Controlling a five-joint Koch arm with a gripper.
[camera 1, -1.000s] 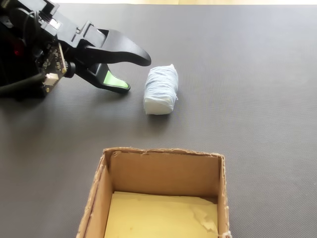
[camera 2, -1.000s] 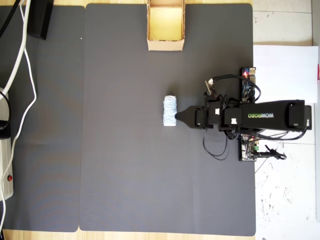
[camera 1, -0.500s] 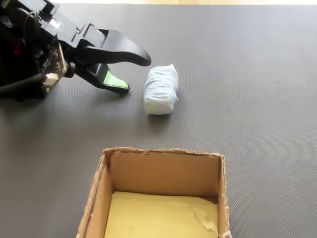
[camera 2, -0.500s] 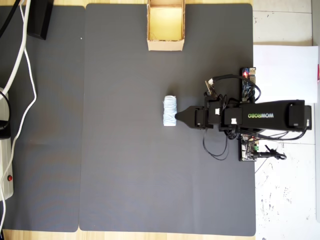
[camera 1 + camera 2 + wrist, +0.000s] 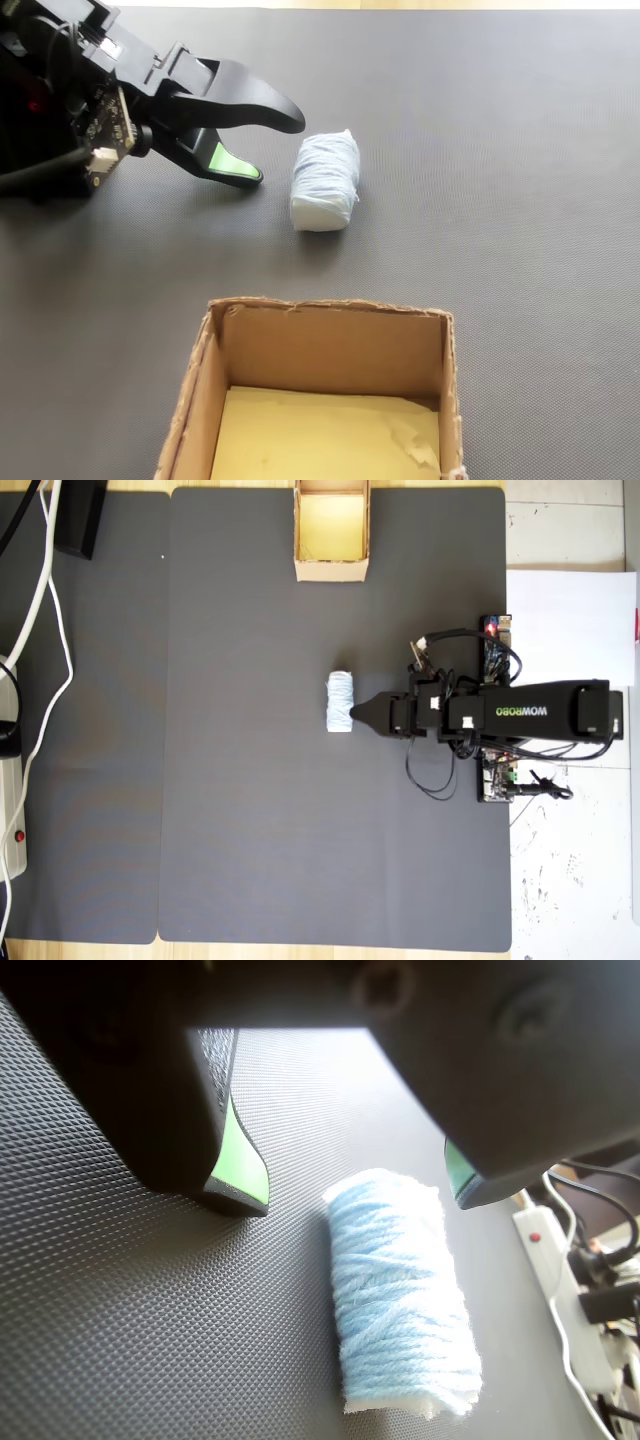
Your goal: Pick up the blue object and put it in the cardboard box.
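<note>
This looks like a hobbyist's home workbench. A dark textured mat (image 5: pixel 250 830) covers most of a pale wooden table (image 5: pixel 250 950), whose bare wood shows along the mat's near edge in the overhead view. At the table's left edge lie a white power strip (image 5: pixel 12 820) and loose white cables (image 5: pixel 45 620); exposed circuit boards (image 5: pixel 497 780) and a sheet of white paper (image 5: pixel 570 620) sit at the right edge.

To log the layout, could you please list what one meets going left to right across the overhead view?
White cables → cardboard box → blue object → tool → robot arm → white paper.
</note>
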